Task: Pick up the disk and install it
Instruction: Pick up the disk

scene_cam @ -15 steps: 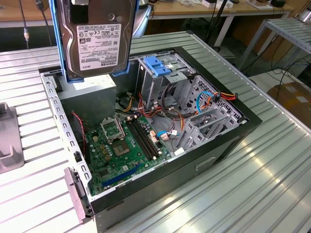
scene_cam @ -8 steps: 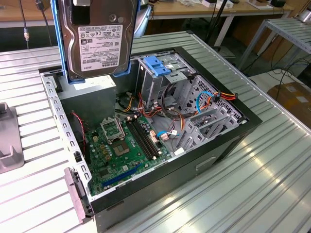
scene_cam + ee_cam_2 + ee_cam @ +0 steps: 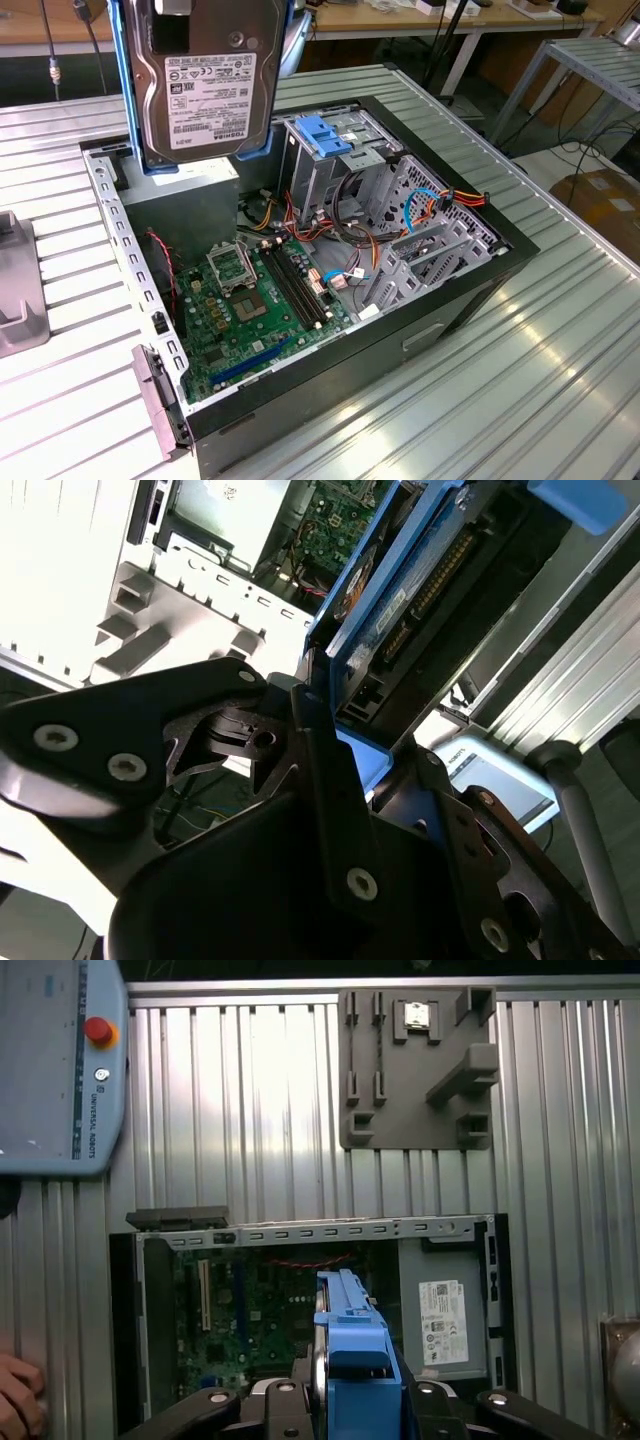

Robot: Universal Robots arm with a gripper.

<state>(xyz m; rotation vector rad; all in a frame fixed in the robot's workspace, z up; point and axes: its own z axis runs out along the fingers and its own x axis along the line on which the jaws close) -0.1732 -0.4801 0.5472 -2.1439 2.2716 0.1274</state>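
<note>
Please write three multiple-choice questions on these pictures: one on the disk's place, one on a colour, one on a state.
1. Where is the flat rectangular grey-metal disk?
A. lying on the table. B. held up over the open black computer case. C. in a drive bay.
2. What colour are its plastic side rails?
A. red. B. yellow. C. blue.
3. How is the black gripper?
A. shut on the disk. B. open, empty. C. shut on a cable.
Answers: 1 B, the exterior view shows it over the case; 2 C, both wrist views show blue; 3 A, it clamps a rail.
</note>
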